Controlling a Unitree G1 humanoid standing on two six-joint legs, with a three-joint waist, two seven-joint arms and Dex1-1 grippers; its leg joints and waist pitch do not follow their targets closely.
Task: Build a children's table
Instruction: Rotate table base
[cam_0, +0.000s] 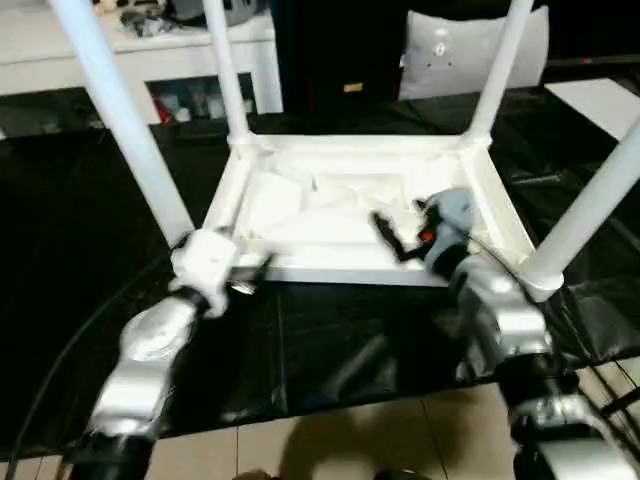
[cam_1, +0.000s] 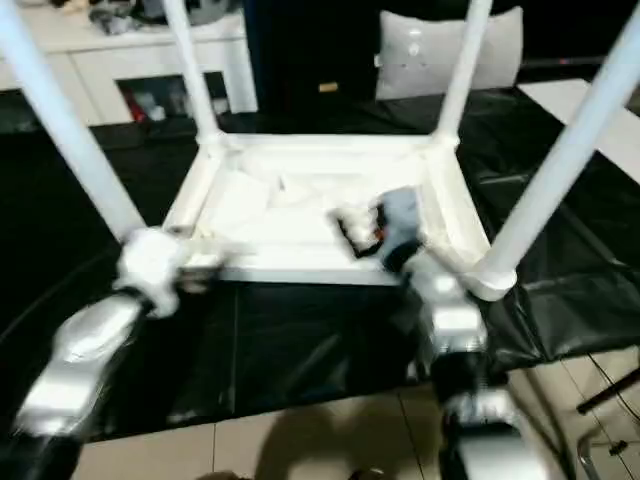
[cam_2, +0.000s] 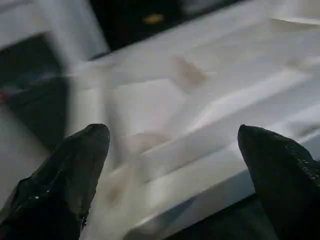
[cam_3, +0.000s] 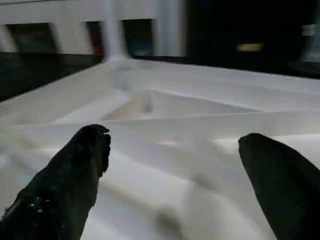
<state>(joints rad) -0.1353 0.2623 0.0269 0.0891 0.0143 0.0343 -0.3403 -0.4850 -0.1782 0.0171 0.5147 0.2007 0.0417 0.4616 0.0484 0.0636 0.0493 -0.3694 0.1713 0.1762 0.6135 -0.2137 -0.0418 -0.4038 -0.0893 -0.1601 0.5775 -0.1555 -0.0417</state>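
The children's table (cam_0: 350, 215) is lying upside down on the black sheet (cam_0: 320, 350) covering the work table, its ribbed underside facing up and all four legs standing in the corner sockets, pointing at the ceiling. I'm guessing it is sitting this way so the legs can be pushed down into the sockets from above.

The left gripper (cam_2: 172, 165) is hovering at the near left corner, beside the base of the near left leg (cam_0: 125, 120), its black fingers (cam_2: 75, 165) spread wide and empty. The right gripper (cam_3: 170, 175) is hanging over the right part of the underside, near the near right leg (cam_0: 590, 210), fingers likewise parted and grasping nothing.

With every leg seated and both grippers released, the assembly is looking nearly finished; turning the table upright is probably what remains. Behind it, a white cabinet (cam_0: 140, 50) is standing against the far side.
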